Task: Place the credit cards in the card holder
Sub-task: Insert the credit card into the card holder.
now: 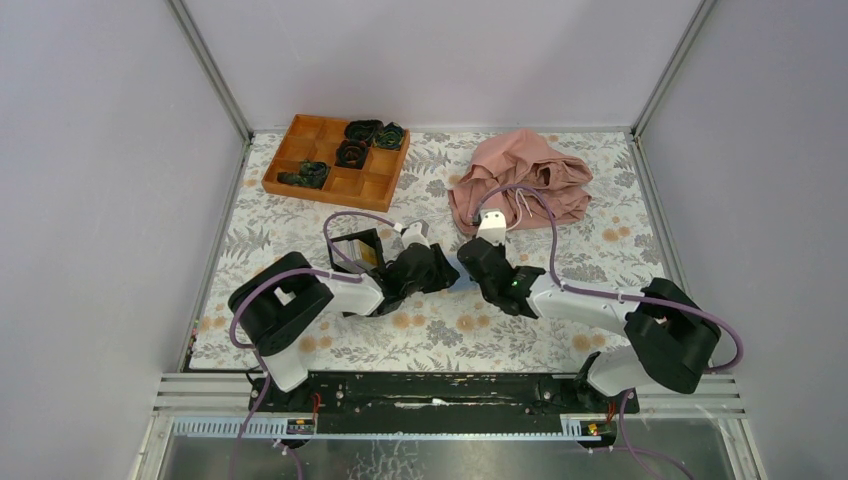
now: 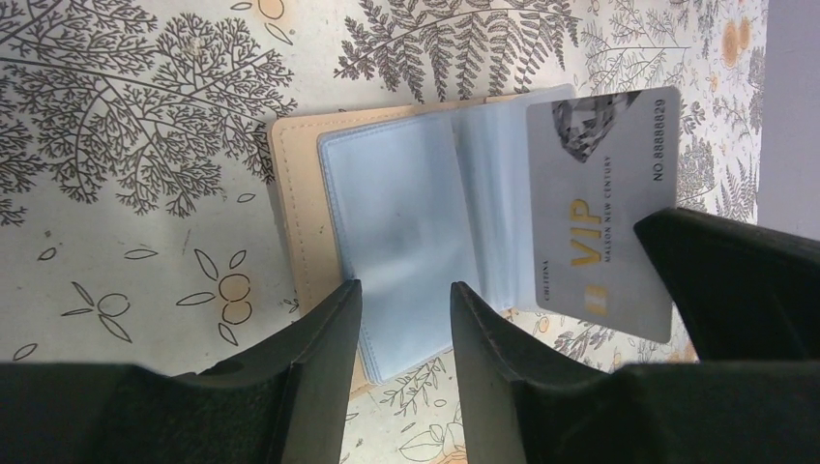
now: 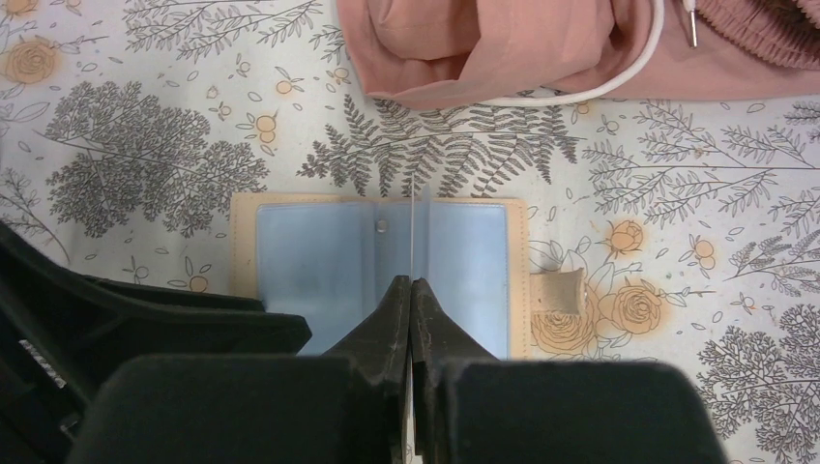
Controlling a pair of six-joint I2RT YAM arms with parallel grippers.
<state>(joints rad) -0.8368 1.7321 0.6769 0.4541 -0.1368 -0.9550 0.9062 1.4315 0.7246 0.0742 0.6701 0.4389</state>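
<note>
Credit card [image 2: 600, 193] is being pinched by right gripper [image 3: 413, 282], card holder [image 3: 247, 208] under its tips; left gripper [image 2: 404, 290] spread; tilt risks sleeve [image 2: 387, 213] being missed.

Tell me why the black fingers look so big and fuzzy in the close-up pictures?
Left wrist view: the fingers sit right by the lens, so they go soft, while the credit card stays sharp enough to read. Right wrist view: the same soft fingers, and a crisp card holder. Top view: even light, only faint shadows.
</note>
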